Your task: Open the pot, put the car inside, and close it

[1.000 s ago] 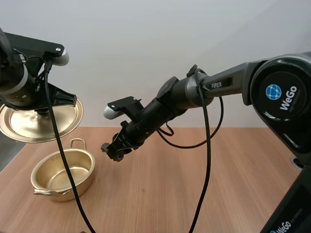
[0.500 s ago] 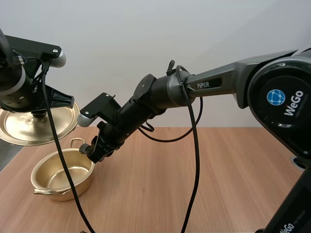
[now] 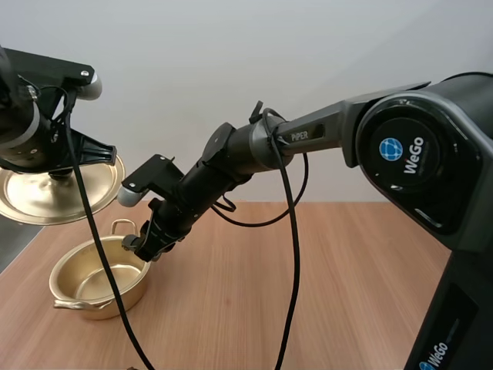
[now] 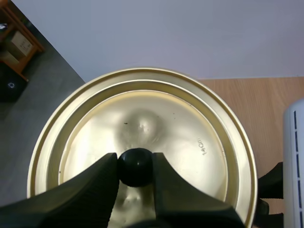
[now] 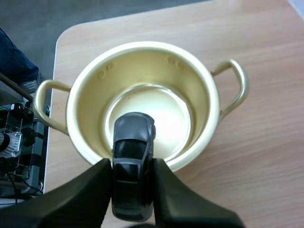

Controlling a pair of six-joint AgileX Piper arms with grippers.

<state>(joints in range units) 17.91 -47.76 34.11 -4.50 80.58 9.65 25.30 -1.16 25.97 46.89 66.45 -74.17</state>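
Note:
The open golden pot (image 3: 98,279) stands near the table's left edge, its inside bare (image 5: 147,114). My right gripper (image 3: 145,245) hovers over the pot's right rim, shut on a dark toy car (image 5: 132,168) that hangs above the rim. My left gripper (image 4: 135,167) is shut on the black knob (image 4: 135,166) of the golden lid (image 4: 190,142). It holds the lid (image 3: 54,193) up in the air, above and left of the pot.
Bare wooden tabletop (image 3: 308,301) stretches to the right of the pot. The table's left edge (image 5: 56,47) runs close beside the pot, with dark floor beyond it.
My right arm has swung left with the car, from the table's middle to the pot's right rim. The left arm with the lid has barely moved.

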